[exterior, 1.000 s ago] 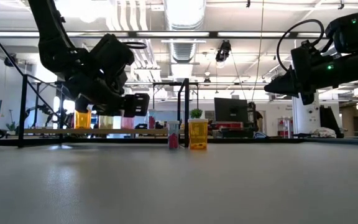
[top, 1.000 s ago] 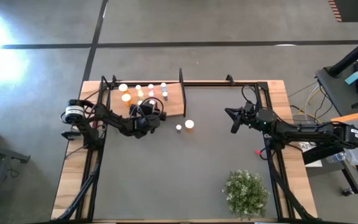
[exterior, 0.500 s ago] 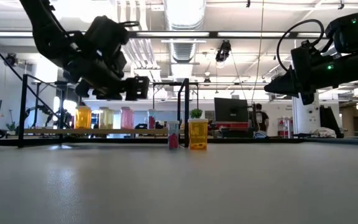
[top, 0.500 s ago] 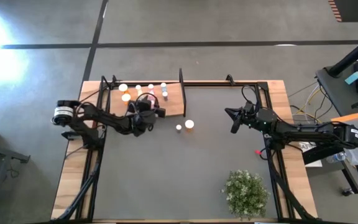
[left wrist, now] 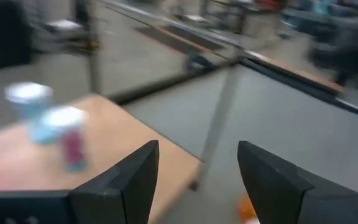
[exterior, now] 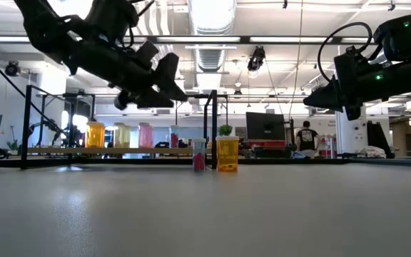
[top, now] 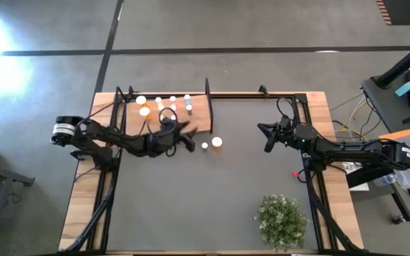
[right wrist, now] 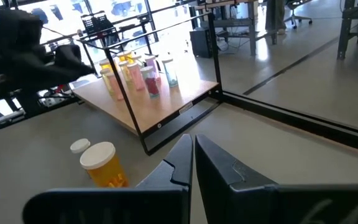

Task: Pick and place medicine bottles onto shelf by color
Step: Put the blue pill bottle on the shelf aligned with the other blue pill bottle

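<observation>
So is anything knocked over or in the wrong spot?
Nothing is knocked over. Two bottles still stand on the grey mat, not the shelf: a big orange bottle and a small pink bottle beside it. The left gripper hangs open near them.

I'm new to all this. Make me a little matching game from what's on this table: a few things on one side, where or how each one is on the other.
Things:
1. left gripper
2. right gripper
3. large orange bottle
4. green plant

Places or states:
a. standing on the grey mat, just off the shelf's edge
b. fingers open, empty, raised near the shelf's edge
c. fingers shut, empty, raised over the table's right side
d. on the mat near the table's front right

Pairs: 1-b, 2-c, 3-a, 4-d
</observation>
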`<move>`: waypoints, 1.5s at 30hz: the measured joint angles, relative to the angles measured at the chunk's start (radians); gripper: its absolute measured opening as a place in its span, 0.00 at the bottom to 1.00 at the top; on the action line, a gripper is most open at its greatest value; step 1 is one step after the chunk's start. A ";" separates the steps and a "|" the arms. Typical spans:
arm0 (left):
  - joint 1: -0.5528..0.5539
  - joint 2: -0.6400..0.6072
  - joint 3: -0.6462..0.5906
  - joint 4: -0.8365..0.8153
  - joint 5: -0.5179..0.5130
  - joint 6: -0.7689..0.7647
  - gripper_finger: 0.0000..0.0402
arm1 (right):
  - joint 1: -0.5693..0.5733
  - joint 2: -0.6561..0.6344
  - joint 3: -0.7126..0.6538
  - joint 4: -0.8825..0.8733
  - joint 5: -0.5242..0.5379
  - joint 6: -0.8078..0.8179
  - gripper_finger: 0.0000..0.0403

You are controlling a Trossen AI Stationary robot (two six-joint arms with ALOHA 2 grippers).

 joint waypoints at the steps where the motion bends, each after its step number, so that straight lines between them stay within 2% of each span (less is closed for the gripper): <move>1: -0.007 0.013 0.000 0.008 0.029 0.000 0.50 | 0.000 0.000 0.000 0.000 0.000 0.000 0.02; 8: -0.095 0.175 0.000 0.183 0.034 0.015 0.50 | 0.000 0.000 0.000 0.000 0.000 0.000 0.02; 17: -0.179 0.400 -0.001 0.528 -0.050 0.260 0.50 | 0.000 0.000 0.000 0.000 0.000 0.000 0.02; 21: -0.181 0.476 0.000 0.632 -0.064 0.314 0.50 | 0.000 0.000 0.000 0.000 0.000 0.000 0.02; 25: -0.181 0.526 0.000 0.680 -0.071 0.316 0.50 | 0.000 0.000 0.000 0.000 0.000 0.000 0.02; 39: -0.172 0.622 0.051 0.674 -0.085 0.312 0.50 | 0.000 0.000 0.000 0.000 0.000 0.000 0.02; 45: -0.149 0.625 0.051 0.649 -0.085 0.239 0.50 | 0.000 0.000 0.000 0.000 0.000 0.000 0.02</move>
